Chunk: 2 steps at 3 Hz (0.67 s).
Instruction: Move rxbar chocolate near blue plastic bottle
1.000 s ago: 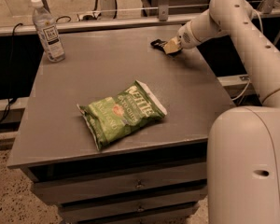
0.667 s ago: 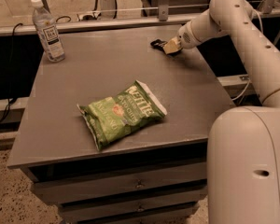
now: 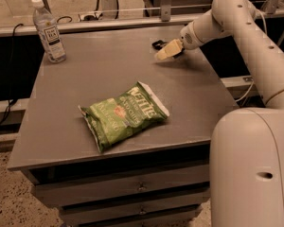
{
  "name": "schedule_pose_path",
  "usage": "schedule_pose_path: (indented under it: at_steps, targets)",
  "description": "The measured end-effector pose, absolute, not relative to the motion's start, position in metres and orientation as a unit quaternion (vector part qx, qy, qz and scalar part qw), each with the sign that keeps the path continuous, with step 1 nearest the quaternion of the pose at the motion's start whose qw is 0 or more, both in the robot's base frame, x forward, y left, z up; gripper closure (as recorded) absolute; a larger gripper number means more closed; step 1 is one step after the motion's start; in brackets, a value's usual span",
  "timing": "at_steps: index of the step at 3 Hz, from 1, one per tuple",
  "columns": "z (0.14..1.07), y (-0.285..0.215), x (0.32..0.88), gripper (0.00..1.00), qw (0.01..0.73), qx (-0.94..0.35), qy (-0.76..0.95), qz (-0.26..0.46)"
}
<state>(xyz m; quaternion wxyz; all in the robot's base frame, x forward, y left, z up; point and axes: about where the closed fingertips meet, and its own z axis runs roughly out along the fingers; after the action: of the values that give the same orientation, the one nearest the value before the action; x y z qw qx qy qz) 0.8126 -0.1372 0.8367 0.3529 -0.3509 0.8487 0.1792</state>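
Observation:
The rxbar chocolate (image 3: 156,44) is a small black wrapper lying at the far right of the grey table (image 3: 85,79), partly hidden behind my gripper. My gripper (image 3: 164,52) is low over the table, right at the bar's near side and touching or almost touching it. The blue plastic bottle (image 3: 48,30), clear with a white cap and white label, stands upright at the table's far left corner, well away from the bar and the gripper.
A big green crinkly chip bag (image 3: 123,115) lies in the middle of the table toward the front. My white arm (image 3: 246,37) reaches in from the right, and its base (image 3: 251,169) stands at the table's right front. Drawers (image 3: 132,188) sit below the tabletop.
My gripper has opened wide. The gripper stays at the bar at the far right. The bottle and the chip bag have not moved.

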Motion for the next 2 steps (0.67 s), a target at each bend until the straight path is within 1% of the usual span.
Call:
schedule_pose_path:
  at_steps: [1,2]
  targets:
    - [0.837,-0.137,0.813,0.00,0.353,-0.351,0.849,0.179]
    - [0.869,-0.142,0.808,0.00,0.387,-0.347,0.836,0.177]
